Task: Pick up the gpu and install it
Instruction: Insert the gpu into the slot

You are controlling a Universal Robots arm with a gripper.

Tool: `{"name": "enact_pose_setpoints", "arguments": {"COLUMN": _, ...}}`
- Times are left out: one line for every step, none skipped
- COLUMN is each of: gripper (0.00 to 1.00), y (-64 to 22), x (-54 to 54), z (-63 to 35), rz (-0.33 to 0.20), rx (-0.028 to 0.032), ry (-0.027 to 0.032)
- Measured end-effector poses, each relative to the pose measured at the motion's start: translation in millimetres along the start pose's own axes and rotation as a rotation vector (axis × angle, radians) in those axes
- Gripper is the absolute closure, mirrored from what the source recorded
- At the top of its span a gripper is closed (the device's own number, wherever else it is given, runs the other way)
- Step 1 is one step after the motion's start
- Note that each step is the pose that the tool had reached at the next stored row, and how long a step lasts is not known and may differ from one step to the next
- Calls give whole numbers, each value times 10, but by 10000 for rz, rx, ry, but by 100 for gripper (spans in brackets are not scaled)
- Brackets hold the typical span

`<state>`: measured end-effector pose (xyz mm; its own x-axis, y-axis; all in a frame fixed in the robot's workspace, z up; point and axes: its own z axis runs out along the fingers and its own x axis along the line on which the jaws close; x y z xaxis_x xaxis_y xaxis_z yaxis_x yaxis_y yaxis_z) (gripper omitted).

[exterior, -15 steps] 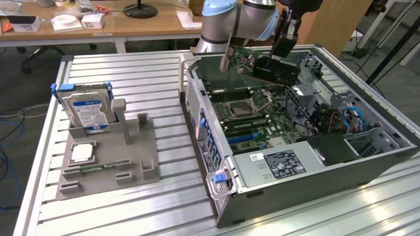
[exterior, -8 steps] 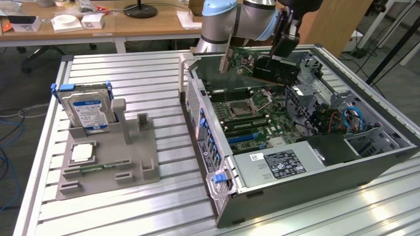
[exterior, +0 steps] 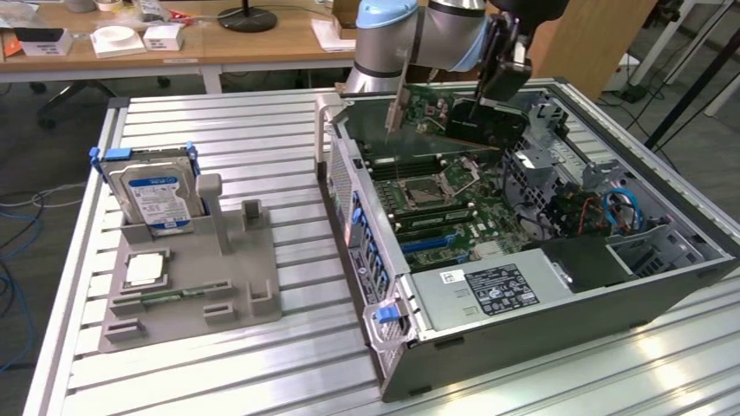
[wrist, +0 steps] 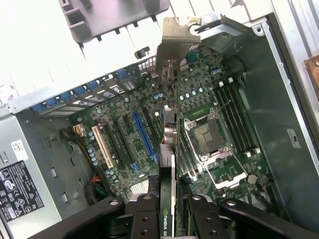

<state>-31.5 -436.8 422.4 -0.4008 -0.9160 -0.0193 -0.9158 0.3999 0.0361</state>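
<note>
The gpu (exterior: 469,121) hangs tilted over the far part of the open computer case (exterior: 382,347), its silver end bracket (exterior: 397,108) pointing toward the case's rear wall. My gripper (exterior: 504,76) is shut on the card's upper edge. In the wrist view the gpu (wrist: 169,144) runs edge-on away from my gripper (wrist: 169,219), held between the two black fingers (wrist: 144,216), with its bracket (wrist: 177,45) at the far end. Below it lies the motherboard (wrist: 124,114) with a blue slot (wrist: 143,132) and the open processor socket (wrist: 209,137). The card is above the board, apart from the slots.
A grey holder (exterior: 185,286) on the exterior view's left carries a hard drive with a blue label (exterior: 156,195) and a square silver processor chip (exterior: 145,270). The power supply (exterior: 491,286) fills the case's near end. Desks stand behind the slatted table (exterior: 231,130).
</note>
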Motion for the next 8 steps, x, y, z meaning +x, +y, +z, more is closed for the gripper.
{"name": "enact_pose_setpoints", "arguments": {"gripper": 74, "y": 0, "x": 0, "z": 0, "rz": -86, "rx": -1, "ry": 3}}
{"name": "enact_pose_setpoints", "arguments": {"gripper": 74, "y": 0, "x": 0, "z": 0, "rz": -169, "rx": -3, "ry": 7}}
{"name": "enact_pose_setpoints", "arguments": {"gripper": 74, "y": 0, "x": 0, "z": 0, "rz": -252, "rx": -5, "ry": 9}}
{"name": "enact_pose_setpoints", "arguments": {"gripper": 74, "y": 0, "x": 0, "z": 0, "rz": -336, "rx": -6, "ry": 12}}
{"name": "enact_pose_setpoints", "arguments": {"gripper": 74, "y": 0, "x": 0, "z": 0, "rz": -420, "rx": -8, "ry": 15}}
{"name": "enact_pose_setpoints", "arguments": {"gripper": 74, "y": 0, "x": 0, "z": 0, "rz": -507, "rx": -10, "ry": 18}}
{"name": "enact_pose_setpoints", "arguments": {"gripper": 74, "y": 0, "x": 0, "z": 0, "rz": -591, "rx": -11, "ry": 21}}
{"name": "enact_pose_setpoints", "arguments": {"gripper": 74, "y": 0, "x": 0, "z": 0, "rz": -673, "rx": -13, "ry": 24}}
